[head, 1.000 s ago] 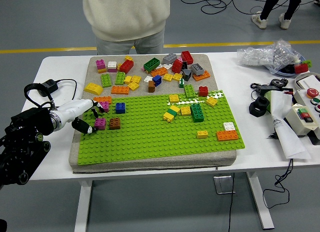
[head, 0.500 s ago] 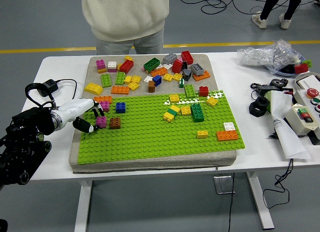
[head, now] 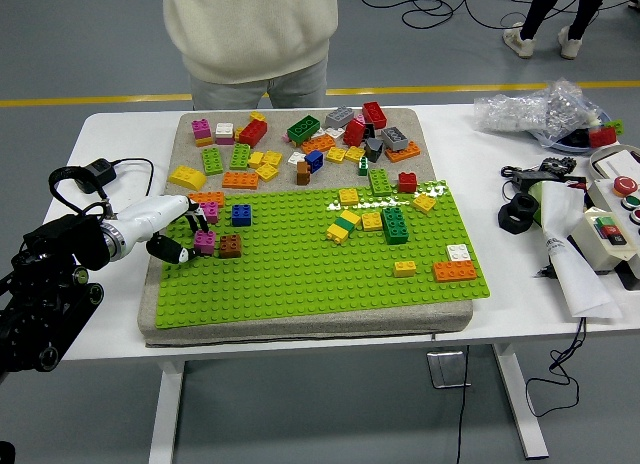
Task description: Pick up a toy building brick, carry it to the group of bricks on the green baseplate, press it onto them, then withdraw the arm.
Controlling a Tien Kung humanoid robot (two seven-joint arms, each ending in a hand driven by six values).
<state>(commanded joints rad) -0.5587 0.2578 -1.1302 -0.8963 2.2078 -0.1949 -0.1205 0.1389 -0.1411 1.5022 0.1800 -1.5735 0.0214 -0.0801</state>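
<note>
Pinching a pink brick (head: 204, 242) beside the brown brick (head: 230, 246), the left hand (head: 178, 234) should press squarely onto the green baseplate (head: 300, 274)

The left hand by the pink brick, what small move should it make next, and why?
Probably close the fingers on the pink brick and lift it slightly. The left hand is at the green baseplate's left edge, its fingers around that brick, which sits beside a brown brick on the studs.

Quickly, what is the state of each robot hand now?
Left robot hand: fingers closed around the small pink plastic brick on the green baseplate.
Right robot hand: not in view.
</note>
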